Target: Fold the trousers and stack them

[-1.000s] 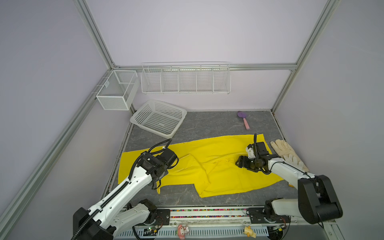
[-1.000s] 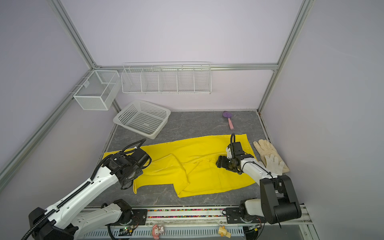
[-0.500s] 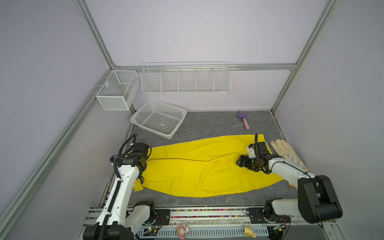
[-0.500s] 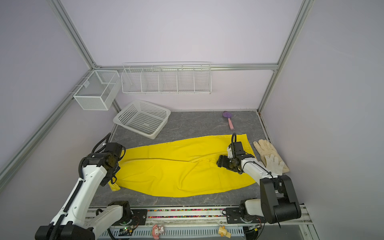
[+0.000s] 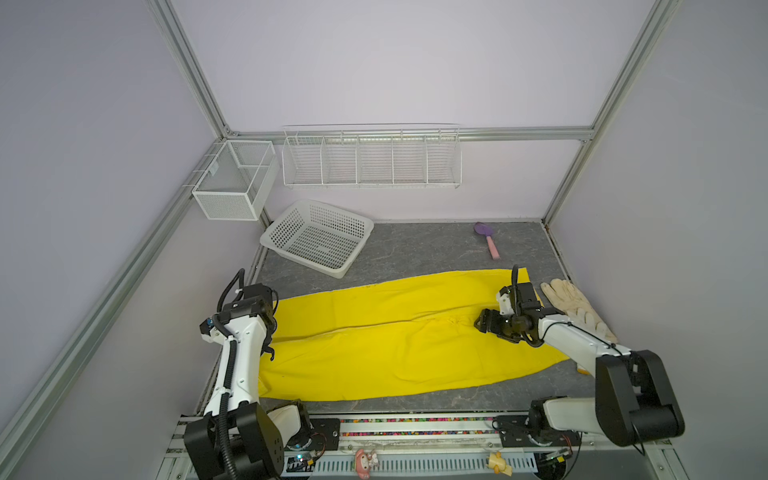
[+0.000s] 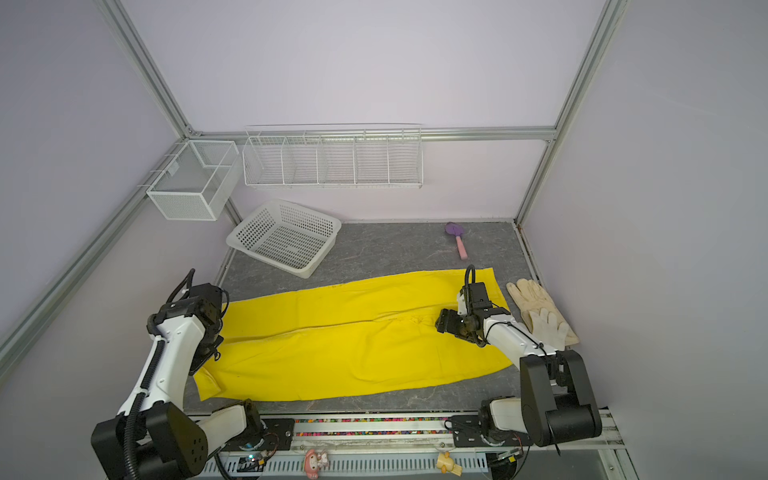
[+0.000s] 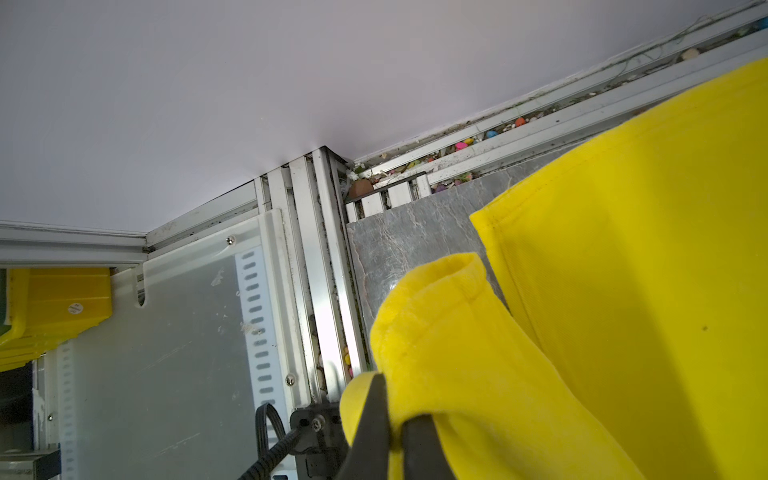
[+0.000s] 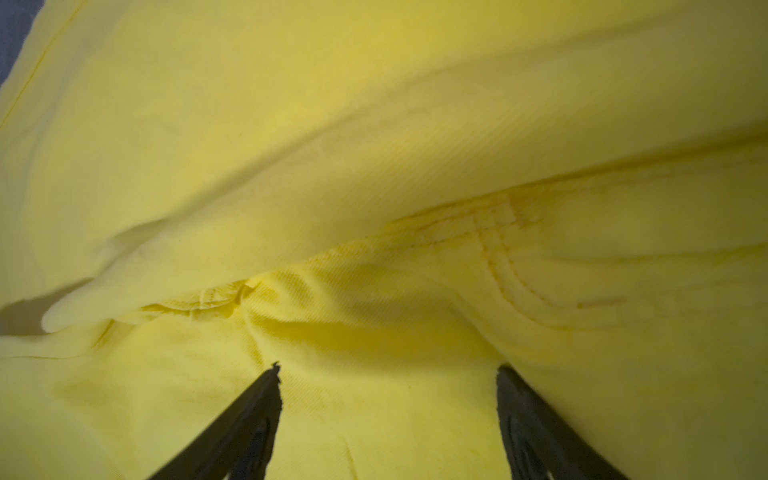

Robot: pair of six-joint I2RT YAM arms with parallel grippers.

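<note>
trousers (image 5: 395, 332) stretched flatter | left jaws clench them | right jaws apart | gloves (image 5: 573, 303) possibly touching trousers

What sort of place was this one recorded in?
Probably a lab robot test cell: plain lilac panel walls in an aluminium frame, white robot arms on a front rail, a white wire rack.

The big, bright yellow trousers (image 5: 395, 332) lie spread out flat across the grey table (image 5: 415, 249), with two long legs side by side pointing left, the top part on the right, and one leg end curled up.
</note>
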